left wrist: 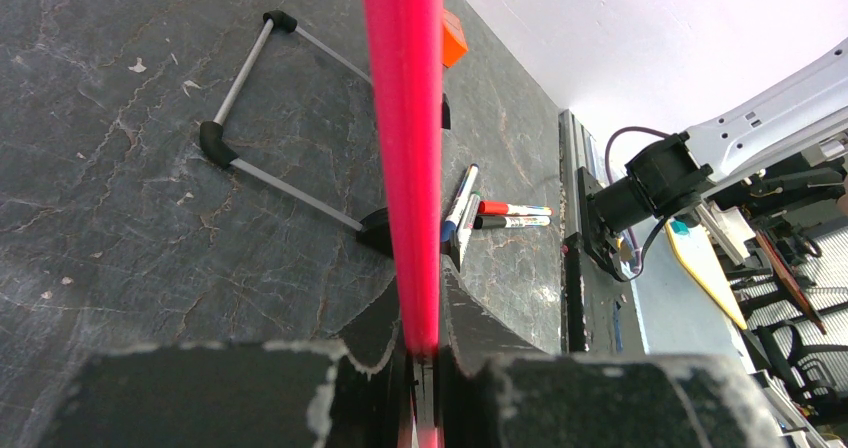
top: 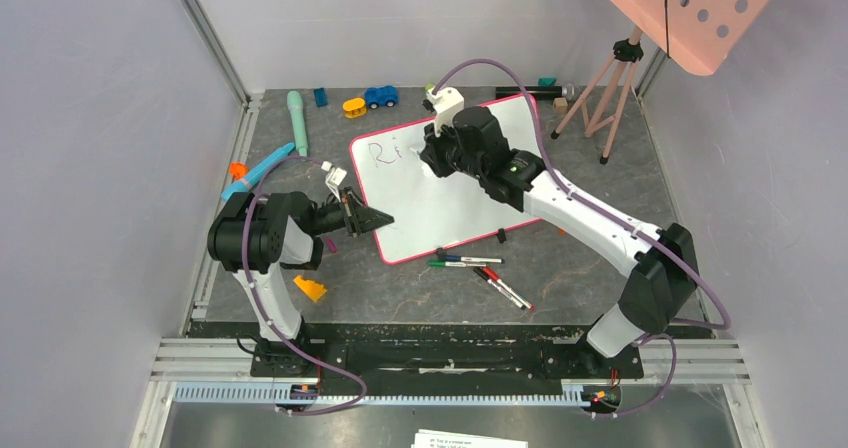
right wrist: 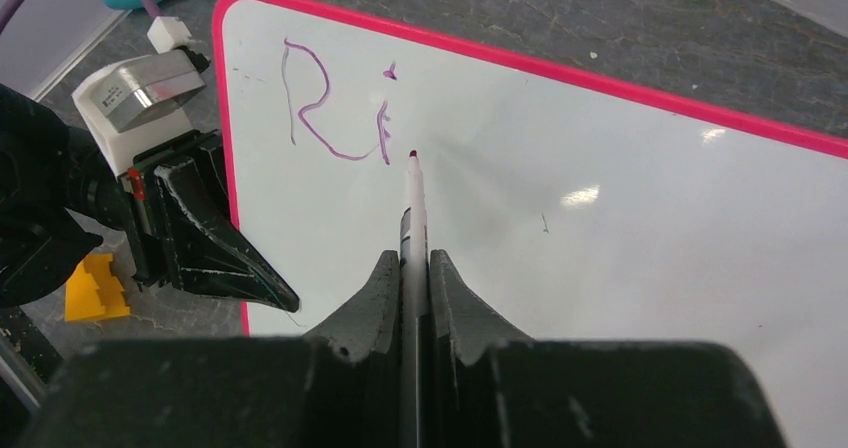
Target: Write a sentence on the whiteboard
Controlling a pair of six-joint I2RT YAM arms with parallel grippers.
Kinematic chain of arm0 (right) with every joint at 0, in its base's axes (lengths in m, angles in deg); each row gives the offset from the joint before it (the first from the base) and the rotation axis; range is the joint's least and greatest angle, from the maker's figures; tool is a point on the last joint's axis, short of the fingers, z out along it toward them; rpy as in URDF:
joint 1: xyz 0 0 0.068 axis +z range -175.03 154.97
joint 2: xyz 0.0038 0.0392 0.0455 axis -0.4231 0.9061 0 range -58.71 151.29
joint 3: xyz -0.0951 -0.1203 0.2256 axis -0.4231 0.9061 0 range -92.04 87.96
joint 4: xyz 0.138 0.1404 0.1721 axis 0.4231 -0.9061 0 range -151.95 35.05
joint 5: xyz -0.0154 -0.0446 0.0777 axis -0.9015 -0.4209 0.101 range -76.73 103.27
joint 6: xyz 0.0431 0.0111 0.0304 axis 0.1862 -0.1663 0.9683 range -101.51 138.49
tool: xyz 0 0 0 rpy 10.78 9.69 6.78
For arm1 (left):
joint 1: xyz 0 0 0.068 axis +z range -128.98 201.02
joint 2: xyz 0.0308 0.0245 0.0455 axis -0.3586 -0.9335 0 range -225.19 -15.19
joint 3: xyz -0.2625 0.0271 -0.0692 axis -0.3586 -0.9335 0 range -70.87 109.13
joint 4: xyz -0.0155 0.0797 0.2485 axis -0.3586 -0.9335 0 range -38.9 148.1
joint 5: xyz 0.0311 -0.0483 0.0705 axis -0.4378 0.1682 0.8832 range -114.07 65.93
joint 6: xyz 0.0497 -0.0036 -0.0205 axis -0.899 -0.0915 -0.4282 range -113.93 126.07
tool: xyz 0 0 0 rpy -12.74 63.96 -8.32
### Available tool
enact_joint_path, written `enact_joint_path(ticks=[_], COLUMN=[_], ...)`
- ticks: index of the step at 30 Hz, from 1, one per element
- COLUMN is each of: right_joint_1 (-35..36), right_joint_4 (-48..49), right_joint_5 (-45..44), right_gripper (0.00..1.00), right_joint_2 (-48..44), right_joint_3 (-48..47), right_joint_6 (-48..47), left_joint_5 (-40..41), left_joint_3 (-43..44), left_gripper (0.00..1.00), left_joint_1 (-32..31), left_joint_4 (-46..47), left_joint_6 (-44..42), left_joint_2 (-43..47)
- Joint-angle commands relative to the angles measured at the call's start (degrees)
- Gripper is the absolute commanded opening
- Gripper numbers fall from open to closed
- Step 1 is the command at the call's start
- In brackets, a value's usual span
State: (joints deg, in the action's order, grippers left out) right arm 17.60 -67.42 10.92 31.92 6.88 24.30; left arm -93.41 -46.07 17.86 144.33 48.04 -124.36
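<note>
- Marker (right wrist: 412, 203) sits clamped in right end effector (right wrist: 410, 268), fingers fully closed on barrel. Tip pokes out just ahead of fingertips, at or just above whiteboard (right wrist: 600, 228); contact can't be told.
- Sentence (right wrist: 335, 108) reads only "Ri", just ahead-left of tip, so task looks early, most words not yet written.
- Left end effector (top: 372, 218) is nearly closed, pinching board's pink rim, off to left of right end effector. Prob. there to steady board.
- Doing it well: start next letter just right of the "i". Use light, even pressure and short strokes, baseline level w/ the "R". Left grip should stay firm so board doesn't skate. Leave room nearer the end effector for a 2nd line.
- Around: spare markers (top: 480, 268) on desk (top: 560, 268), behind right end effector by board's near edge. Yellow block (top: 310, 288) sits behind left end effector, toy car (top: 381, 96) beyond board.
- In the way: no object lies on board ahead or right of tip. Left end effector's fingers overlap the left margin, so a 2nd line should start clear of them.
</note>
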Motion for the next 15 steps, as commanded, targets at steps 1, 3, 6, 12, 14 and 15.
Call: enact_joint_path(ticks=[1, 3, 6, 12, 14, 15], right_joint_1=[-0.09, -0.14, -0.09, -0.09, -0.14, -0.13], right_joint_4=[2.19, 2.16, 2.19, 2.18, 2.23, 2.27], right_joint_5=[1.09, 0.88, 0.68, 0.64, 0.34, 0.16], right_gripper=[0.0, 0.0, 0.0, 0.0, 0.0, 0.0], right_joint_2=[1.46, 1.87, 2.43, 3.14, 3.12, 3.11], right_joint_3=[-2.15, -2.32, -2.81, -4.08, -4.31, -4.43], right_joint_6=[-0.55, -0.57, -0.83, -1.4, -1.49, -1.54], left_joint_5=[-3.44, -3.47, -3.52, -3.44, -3.43, -3.43], left_joint_3=[-0.65, -0.63, -0.63, -0.67, -0.71, -0.71], left_gripper=[0.02, 0.02, 0.02, 0.02, 0.02, 0.02], left_joint_1=[-1.6, -1.72, -1.69, -1.68, -1.68, -1.7], left_joint_4=[2.97, 2.99, 2.97, 2.99, 3.02, 2.97], left_joint_6=[-5.78, -5.9, -5.92, -5.99, -5.98, -5.98], left_joint_2=[-0.42, -0.43, -0.34, -0.31, -0.35, -0.39])
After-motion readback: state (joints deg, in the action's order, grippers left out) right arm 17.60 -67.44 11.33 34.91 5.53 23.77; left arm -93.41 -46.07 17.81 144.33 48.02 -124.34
